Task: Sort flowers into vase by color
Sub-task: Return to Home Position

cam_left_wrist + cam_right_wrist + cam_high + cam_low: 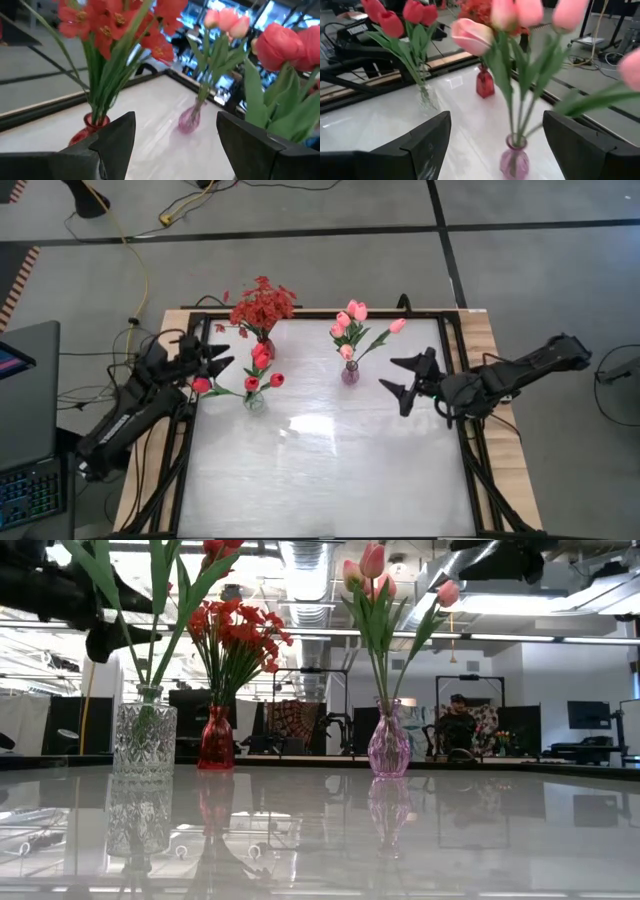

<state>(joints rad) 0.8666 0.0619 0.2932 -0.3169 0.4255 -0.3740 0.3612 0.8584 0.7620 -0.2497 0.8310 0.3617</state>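
On the table, flowers in three vases, left tool and right tool released

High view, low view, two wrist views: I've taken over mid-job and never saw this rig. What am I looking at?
Two dark robot arms work at a white table. The high view looks straight down: left arm at left, right arm at right. The low view looks level across the tabletop. Each wrist view looks out between that arm's own jaws. Three vases stand there: a clear vase with red tulips, a red vase with red sprays, a pink vase with pink tulips. Both arms' jaws are open and hold nothing.
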